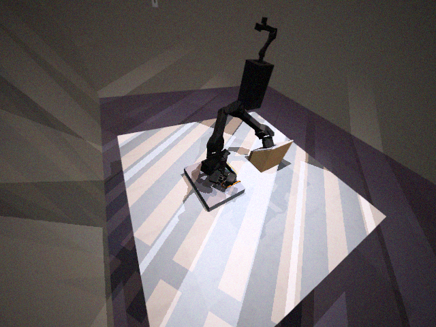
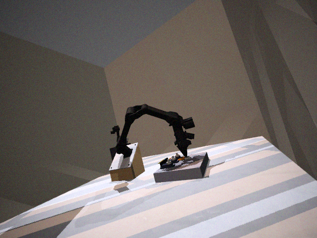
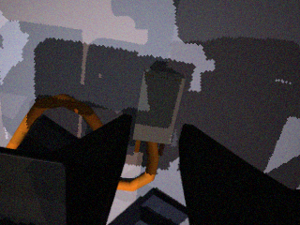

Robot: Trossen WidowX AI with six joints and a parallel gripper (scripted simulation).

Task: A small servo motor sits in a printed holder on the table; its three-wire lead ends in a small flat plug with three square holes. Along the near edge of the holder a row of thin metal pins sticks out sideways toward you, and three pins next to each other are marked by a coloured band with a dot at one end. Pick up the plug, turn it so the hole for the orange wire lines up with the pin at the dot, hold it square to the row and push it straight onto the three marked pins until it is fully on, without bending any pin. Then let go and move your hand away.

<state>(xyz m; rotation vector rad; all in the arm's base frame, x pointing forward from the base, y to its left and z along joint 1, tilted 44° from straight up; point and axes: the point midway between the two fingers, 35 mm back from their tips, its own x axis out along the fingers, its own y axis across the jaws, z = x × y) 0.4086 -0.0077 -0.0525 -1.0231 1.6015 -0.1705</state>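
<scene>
The flat plug (image 3: 161, 100) lies on the grey slab, its lead leaving from the end nearer the bottom of the wrist view. The orange lead (image 3: 61, 100) (image 2: 181, 158) loops to the left and under the plug. My gripper (image 3: 156, 128) (image 2: 185, 155) points down at the slab and is partly open. Its fingertips stand on either side of the plug's lead end, with a gap on each side; how high they are above the slab is hard to tell. A dark servo body (image 3: 161, 206) shows between the fingers at the bottom. The pins and dot cannot be made out.
The grey slab (image 1: 211, 202) (image 2: 179, 176) carries dark servo parts (image 2: 167, 164) and a yellow strip (image 2: 161, 161) near the fingers. The arm stands on a wooden box (image 1: 271, 158) (image 2: 138, 163) beside the slab. Hard shadows and stripes cross the table (image 1: 246, 228).
</scene>
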